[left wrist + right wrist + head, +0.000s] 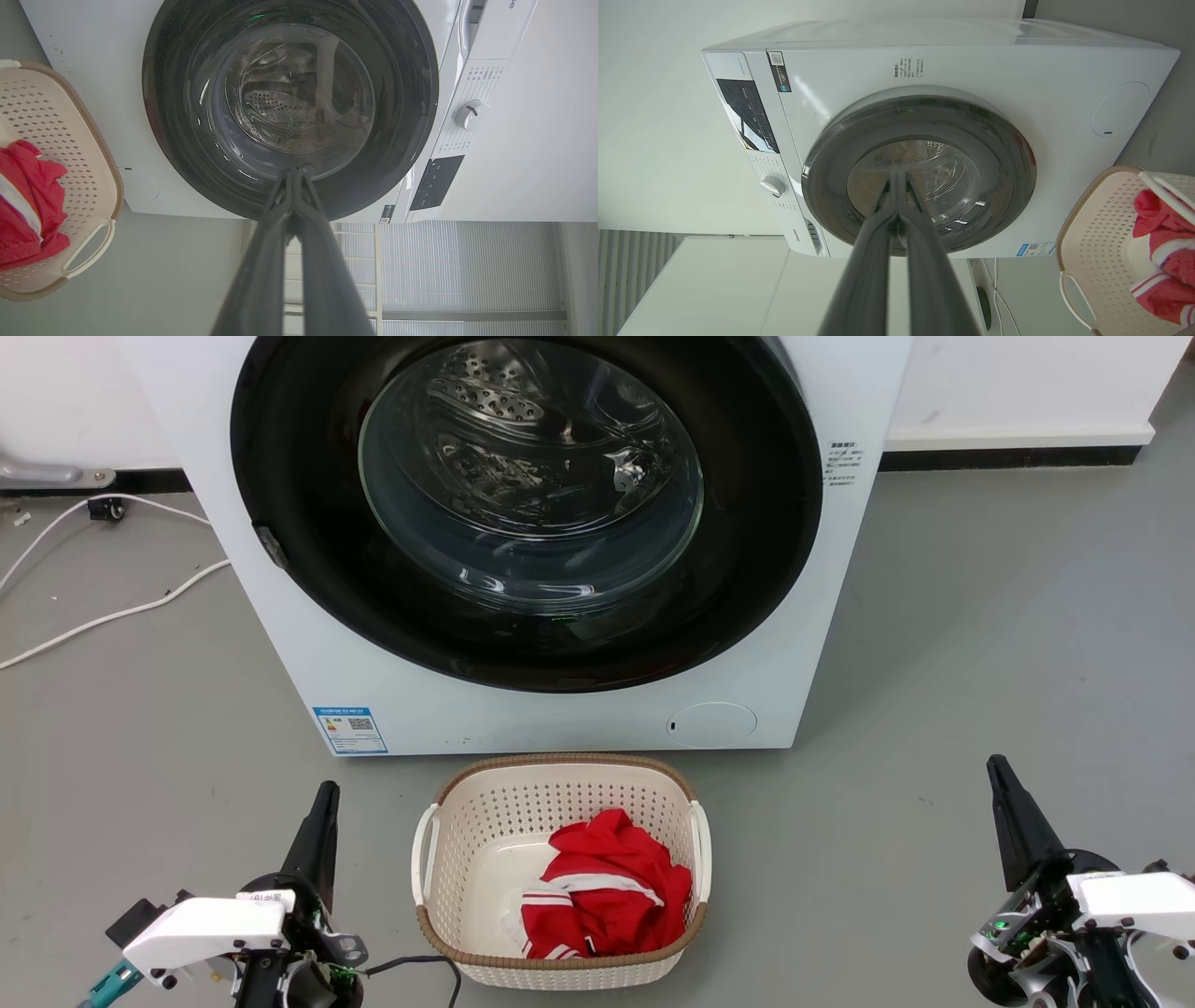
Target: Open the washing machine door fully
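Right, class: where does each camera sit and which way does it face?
Head view: on the head, facing forward and down at the washing machine and basket; both shut jaws at bottom corners.
Left wrist view: on the left wrist, facing the washing machine door along its shut jaws.
Right wrist view: right wrist, same door, shut jaws.
Shared: door, basket.

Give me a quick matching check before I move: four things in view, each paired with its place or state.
1 washing machine door
2 basket
3 red garment
4 left gripper

A lying in the basket
B shut, holding nothing
C closed flat on the washing machine
D on the floor before the washing machine

Pairs: 1-C, 2-D, 3-A, 4-B.
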